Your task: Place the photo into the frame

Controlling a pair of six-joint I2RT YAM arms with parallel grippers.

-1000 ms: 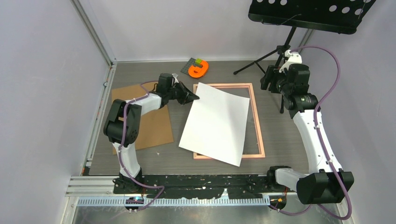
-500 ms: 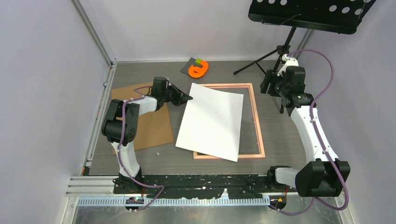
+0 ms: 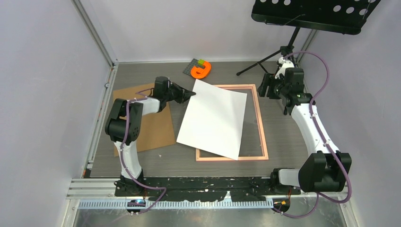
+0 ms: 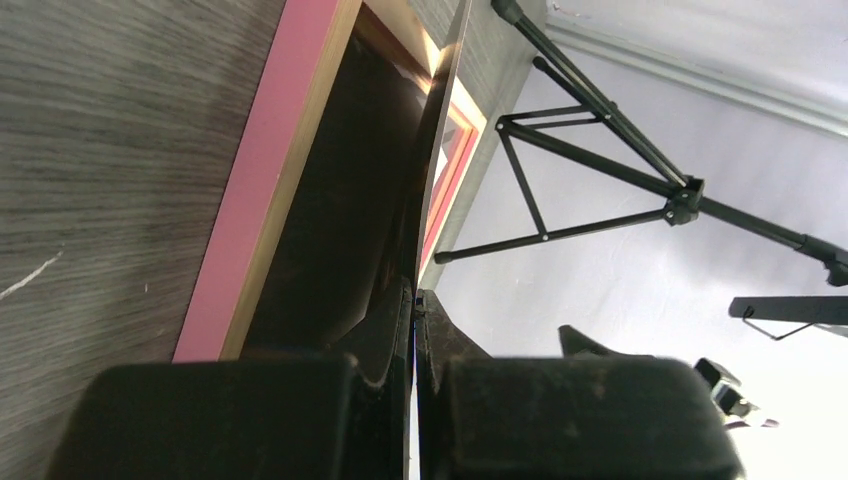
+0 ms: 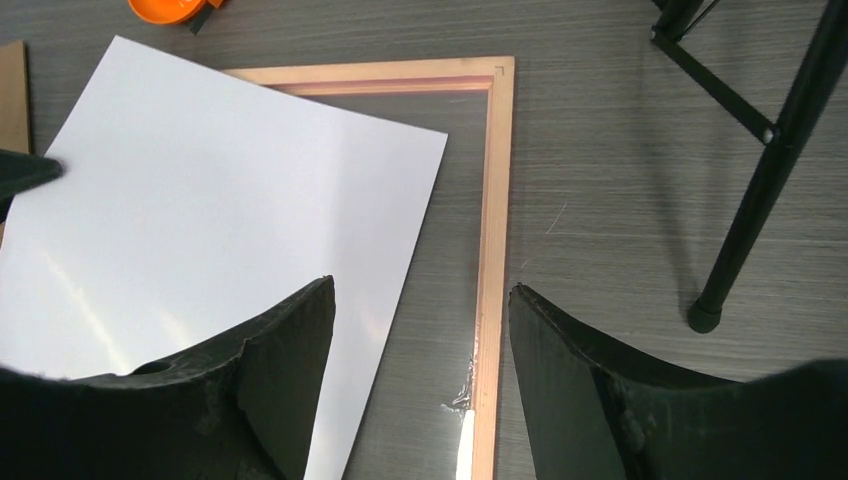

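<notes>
Your left gripper point(image 3: 190, 94), clamped on the photo point(image 3: 213, 118) at its ten o'clock corner, holds the sheet blank side up and skewed across the pink frame point(image 3: 259, 118), while your right gripper point(image 5: 420, 300) hovers wide and empty at two o'clock; released now, it would likely settle across the nine o'clock rail, or crease.

Hidden and cropped
The photo point(image 3: 213, 118) hides most of the left rail of the frame point(image 3: 236, 86); the music stand point(image 3: 309, 14) is cropped at the top.
</notes>
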